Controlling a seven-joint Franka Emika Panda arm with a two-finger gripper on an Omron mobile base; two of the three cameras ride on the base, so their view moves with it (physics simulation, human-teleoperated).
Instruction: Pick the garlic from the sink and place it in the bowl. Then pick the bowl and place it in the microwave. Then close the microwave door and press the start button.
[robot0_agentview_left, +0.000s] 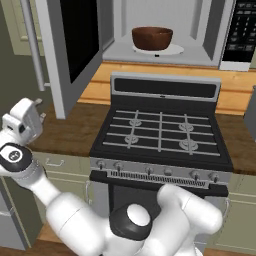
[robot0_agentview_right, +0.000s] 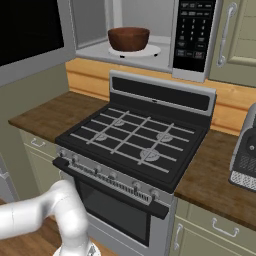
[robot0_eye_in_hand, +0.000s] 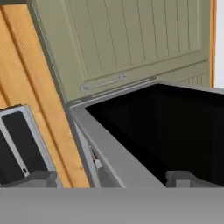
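At nine o'clock in the left base view the gripper (robot0_agentview_left: 41, 109) hangs released beside the microwave door (robot0_agentview_left: 67, 45), which stands open. At twelve o'clock the bowl (robot0_agentview_left: 152, 37) already sits inside the microwave (robot0_agentview_left: 200, 56); closing and starting likely remain.

bowl: one (robot0_agentview_left: 152, 38), dark reddish-brown, at the top centre of the left base view
turntable: one (robot0_agentview_left: 172, 50), round and white
microwave: one (robot0_agentview_left: 205, 30), at the top of the frame
microwave door: one (robot0_agentview_left: 67, 45), upper left of the left base view
keypad panel: one (robot0_agentview_right: 194, 32), black, upper right of the right base view
stove: one (robot0_agentview_right: 135, 145), centre frame
burners: four (robot0_agentview_left: 189, 145)
stove knobs: five (robot0_agentview_left: 149, 170) along the front edge
cabinet handles: three (robot0_agentview_right: 223, 228) on the right base view's lower fronts
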